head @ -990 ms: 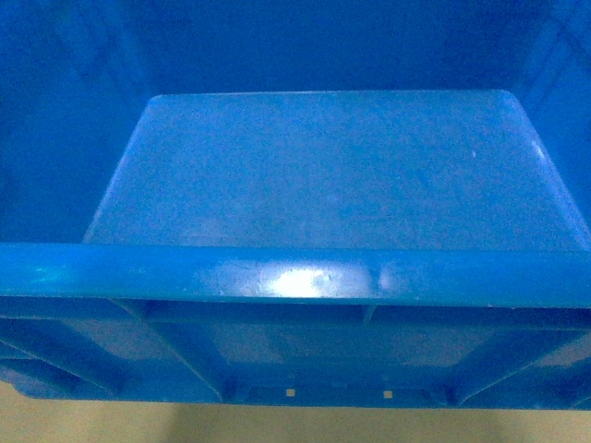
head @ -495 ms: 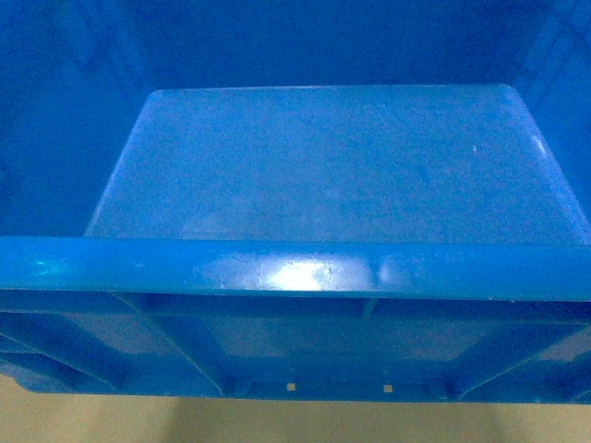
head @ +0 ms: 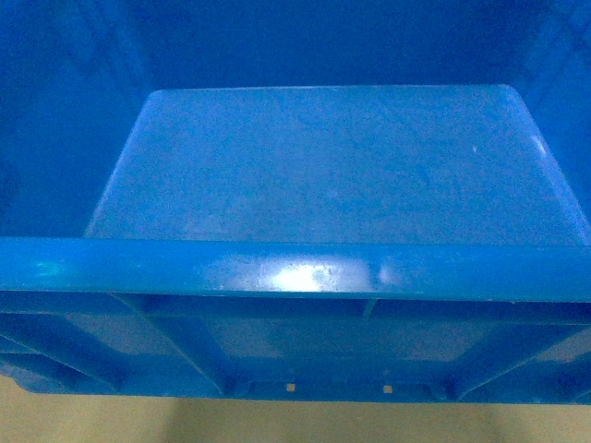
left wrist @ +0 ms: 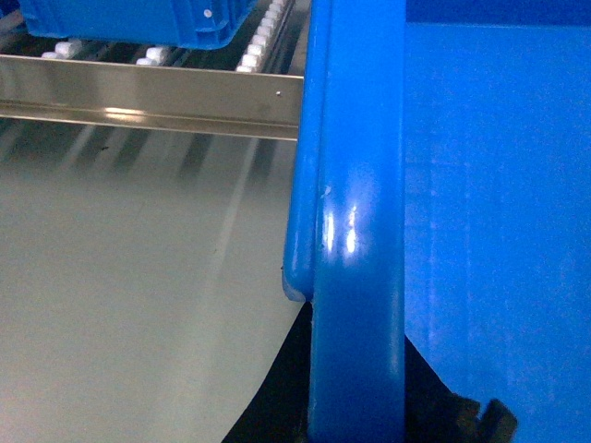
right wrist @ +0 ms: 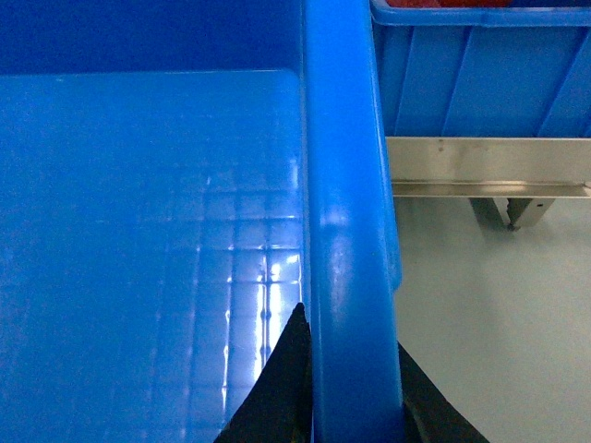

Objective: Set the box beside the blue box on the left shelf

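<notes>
Left wrist view: your left pincer [left wrist: 355, 411] straddles the thick rolled rim of the box [left wrist: 355, 231], one dark finger on each side of the wall, clamped on it. Beyond the rim you see the left shelf [left wrist: 148, 97], its metal front rail and rows of white wheels carrying the other blue box [left wrist: 129, 18]. The held box reaches across the rail in view, with pale floor [left wrist: 129, 305] beside it.

Head view: the box [head: 342, 166] fills the frame, carried close under the camera, open side up and empty, the floor [head: 111, 420] below it.

Right wrist view: your right pincer [right wrist: 355, 397] grips the opposite rim [right wrist: 346, 231] the same way, fingers closed on either side of the wall. Ahead stands another crate [right wrist: 480, 78] on a metal rail [right wrist: 489, 166].

Handling: judge the box stiff and, being empty, fairly light but bulky. The glossy plastic may slip, so the two opposite rims are the sound hold; keep both sides level.

Change: against the frame a second ago, the near rim sits slightly higher in the head view; since half a second ago it barely shifts.
</notes>
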Robot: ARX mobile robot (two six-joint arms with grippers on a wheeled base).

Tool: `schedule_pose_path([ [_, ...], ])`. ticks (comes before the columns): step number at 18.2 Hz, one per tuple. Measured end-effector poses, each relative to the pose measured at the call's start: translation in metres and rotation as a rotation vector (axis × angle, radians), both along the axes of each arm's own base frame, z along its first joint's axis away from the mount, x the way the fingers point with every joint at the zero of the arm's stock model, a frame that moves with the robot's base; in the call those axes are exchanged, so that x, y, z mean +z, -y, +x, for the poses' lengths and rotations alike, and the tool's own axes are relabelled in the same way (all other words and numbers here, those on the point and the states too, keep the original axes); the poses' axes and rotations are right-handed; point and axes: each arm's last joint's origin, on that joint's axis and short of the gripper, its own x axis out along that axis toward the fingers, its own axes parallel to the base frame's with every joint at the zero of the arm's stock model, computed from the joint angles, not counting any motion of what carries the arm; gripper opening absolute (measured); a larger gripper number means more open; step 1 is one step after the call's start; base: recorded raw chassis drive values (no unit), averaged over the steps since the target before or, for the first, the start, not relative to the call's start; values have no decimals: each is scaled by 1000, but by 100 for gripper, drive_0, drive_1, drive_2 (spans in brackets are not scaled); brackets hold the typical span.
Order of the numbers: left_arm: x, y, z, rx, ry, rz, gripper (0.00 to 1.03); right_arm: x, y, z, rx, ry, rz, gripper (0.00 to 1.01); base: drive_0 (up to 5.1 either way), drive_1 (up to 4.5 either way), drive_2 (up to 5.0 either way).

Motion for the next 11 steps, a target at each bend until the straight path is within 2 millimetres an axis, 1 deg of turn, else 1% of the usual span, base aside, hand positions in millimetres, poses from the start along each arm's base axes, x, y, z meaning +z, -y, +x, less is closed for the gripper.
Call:
schedule_pose_path([
  [11,0,0,0,-1,1,1,9,0,0,0,-1,0,-1,9,16,449,-417],
])
